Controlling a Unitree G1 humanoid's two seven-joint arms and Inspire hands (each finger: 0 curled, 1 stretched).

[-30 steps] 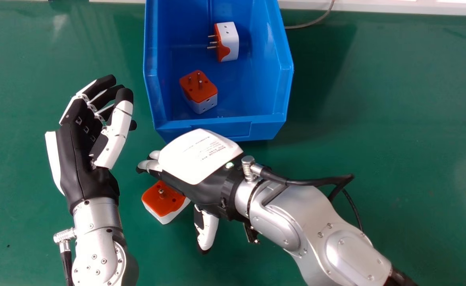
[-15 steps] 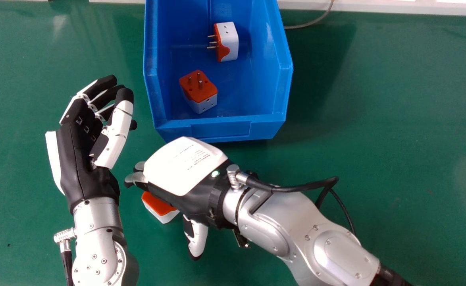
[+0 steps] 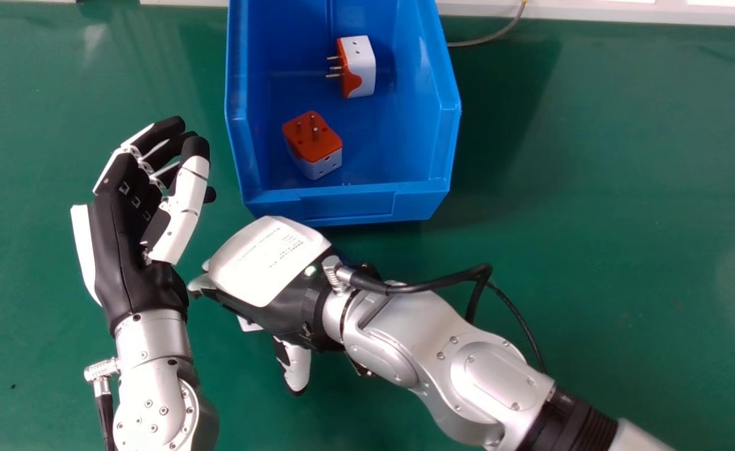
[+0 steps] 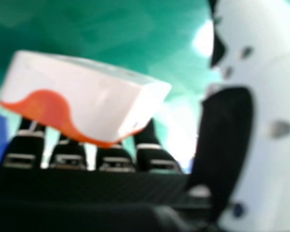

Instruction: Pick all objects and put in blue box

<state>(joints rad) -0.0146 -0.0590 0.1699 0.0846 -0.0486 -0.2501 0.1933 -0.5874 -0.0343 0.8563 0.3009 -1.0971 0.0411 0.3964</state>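
Observation:
In the head view, my right hand [image 3: 268, 266] is palm down below the blue box [image 3: 349, 205], with its thumb apart from its fingers. Beneath it, a white corner of an orange-and-white plug adapter [image 3: 250, 325] peeks out. The right hand view has this adapter [image 4: 82, 99] against the relaxed fingers of my right hand [image 4: 115, 158], with a gap between it and the thumb. Inside the box lie two more adapters, one with pins up [image 3: 313, 145] and one on its side [image 3: 360, 66]. My left hand [image 3: 120, 244] rests open left of the box.
A green table [image 3: 593, 188] lies under everything. Behind the box runs a white edge strip [image 3: 561, 12], with a thin grey cable [image 3: 489, 39] to the box's right. A black cable [image 3: 430, 280] loops over my right forearm.
My right hand has moved left in the head view and covers most of the adapter. The adapter's visible corner has shifted slightly toward the box. My left hand has stayed where it was.

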